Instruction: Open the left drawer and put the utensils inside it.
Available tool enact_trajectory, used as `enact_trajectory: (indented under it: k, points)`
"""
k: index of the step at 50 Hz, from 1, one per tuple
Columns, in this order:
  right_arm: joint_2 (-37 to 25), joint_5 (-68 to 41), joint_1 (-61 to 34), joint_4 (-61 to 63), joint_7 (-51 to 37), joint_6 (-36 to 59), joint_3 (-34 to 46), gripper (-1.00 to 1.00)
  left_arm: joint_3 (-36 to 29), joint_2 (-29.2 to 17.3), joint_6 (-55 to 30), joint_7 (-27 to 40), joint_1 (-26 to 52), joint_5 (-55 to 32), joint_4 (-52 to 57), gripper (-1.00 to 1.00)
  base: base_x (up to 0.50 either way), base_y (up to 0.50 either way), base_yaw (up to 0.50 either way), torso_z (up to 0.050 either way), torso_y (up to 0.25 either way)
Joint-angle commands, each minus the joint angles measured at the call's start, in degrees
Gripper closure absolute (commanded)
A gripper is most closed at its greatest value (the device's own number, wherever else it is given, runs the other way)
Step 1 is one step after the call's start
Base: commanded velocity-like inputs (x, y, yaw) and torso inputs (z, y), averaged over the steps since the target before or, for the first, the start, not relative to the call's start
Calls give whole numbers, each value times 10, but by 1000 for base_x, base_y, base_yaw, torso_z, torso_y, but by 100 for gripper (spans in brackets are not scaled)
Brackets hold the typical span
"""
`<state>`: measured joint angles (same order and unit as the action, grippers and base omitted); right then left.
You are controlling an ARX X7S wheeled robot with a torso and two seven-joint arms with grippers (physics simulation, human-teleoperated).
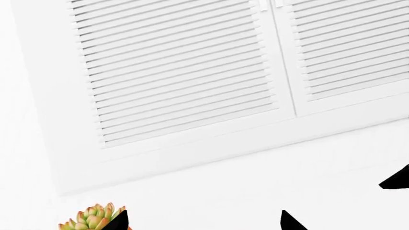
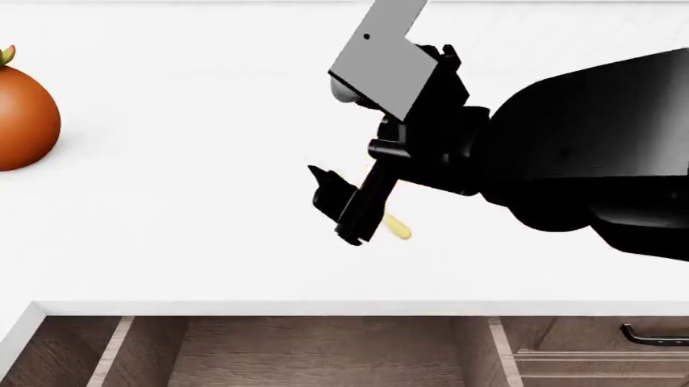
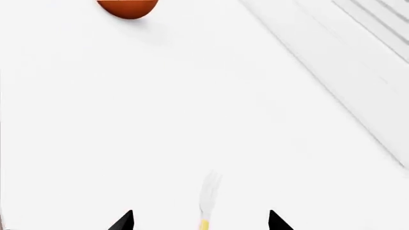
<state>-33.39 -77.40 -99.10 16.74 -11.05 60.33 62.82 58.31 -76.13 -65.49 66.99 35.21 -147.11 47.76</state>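
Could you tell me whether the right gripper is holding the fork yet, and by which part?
Nothing is held: the right gripper is open, its fingertips apart on either side of the fork on the countertop.

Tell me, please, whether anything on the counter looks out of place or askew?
Nothing stands out: the fork lies flat on the white counter between the right gripper fingertips, and the left drawer is open.

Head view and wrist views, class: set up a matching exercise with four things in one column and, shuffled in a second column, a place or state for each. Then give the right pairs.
Things:
1. left drawer
2. fork
3. orange-brown pot
4. narrower drawer

Places or states:
A. pulled open below the counter edge
B. lying between the right gripper's fingertips
C. shut, dark handle showing
D. standing at the counter's far left

Pairs: 1-A, 2-B, 3-D, 4-C
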Motion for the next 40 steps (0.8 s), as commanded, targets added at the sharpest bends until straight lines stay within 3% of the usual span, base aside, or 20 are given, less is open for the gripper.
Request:
enact_trajectory:
  k: [1,11,29,40]
  points:
    - [9,-39,-3,-75,-86,27,-18,-100,-1,0,1,-1,-1,2,1,-100,0,0,0,0,0]
    - [21,-72,-4,-147,-145,63,-12,-100,-1,-3,4,-4,-1,4,0,-100,0,0,0,0,0]
    - [21,-191,47,-221,-123,40,-55,-100,3,1,0,0,-4,1,2,-100,0,0,0,0,0]
    - [32,-180,61,-264,-109,26,-49,-100,4,5,-3,1,-7,1,2,-100,0,0,0,0,0]
